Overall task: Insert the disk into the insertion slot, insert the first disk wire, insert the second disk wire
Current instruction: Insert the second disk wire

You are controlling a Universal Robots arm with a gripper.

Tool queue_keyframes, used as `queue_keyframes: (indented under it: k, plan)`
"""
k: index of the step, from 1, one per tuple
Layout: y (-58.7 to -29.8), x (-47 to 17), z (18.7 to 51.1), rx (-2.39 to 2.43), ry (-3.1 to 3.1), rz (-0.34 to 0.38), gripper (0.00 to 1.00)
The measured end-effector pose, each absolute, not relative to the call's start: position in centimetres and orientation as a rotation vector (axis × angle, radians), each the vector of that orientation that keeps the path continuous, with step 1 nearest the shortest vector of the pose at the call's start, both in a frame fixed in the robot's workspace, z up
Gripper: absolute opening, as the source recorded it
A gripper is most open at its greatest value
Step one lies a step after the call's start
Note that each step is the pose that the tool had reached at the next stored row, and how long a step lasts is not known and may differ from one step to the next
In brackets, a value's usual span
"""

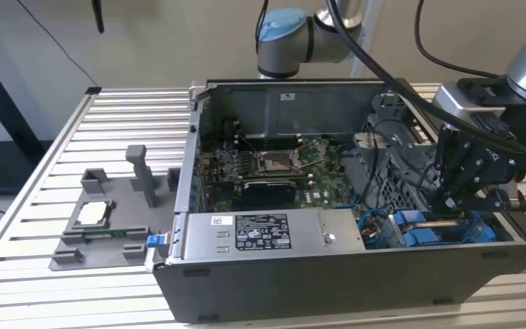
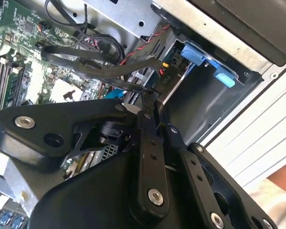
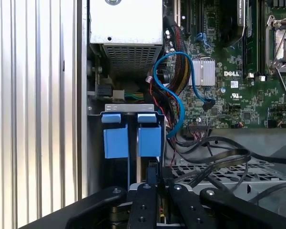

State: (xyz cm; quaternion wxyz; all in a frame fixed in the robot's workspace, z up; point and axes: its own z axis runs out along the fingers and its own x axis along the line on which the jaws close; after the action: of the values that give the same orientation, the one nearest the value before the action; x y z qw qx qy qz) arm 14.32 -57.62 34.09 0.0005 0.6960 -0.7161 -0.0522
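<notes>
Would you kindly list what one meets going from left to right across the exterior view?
Grey plastic fixture stand with upright posts → grey power-supply box with white sticker → blue plastic carrier tabs → black gripper.

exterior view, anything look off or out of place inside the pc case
Nothing looks damaged or spilled. The claw is down inside the open case, by the blue carrier tabs at the drive bay. Loose black cables drape across the perforated cage next to it, untidy but not visibly broken.
</notes>
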Motion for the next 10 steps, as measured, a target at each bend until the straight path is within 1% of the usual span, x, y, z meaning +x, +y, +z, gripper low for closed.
queue_keyframes:
  k: [10]
  plan:
    - [-57.86, 14.48, 33.48, 2.179, -2.243, -0.179, 0.16]
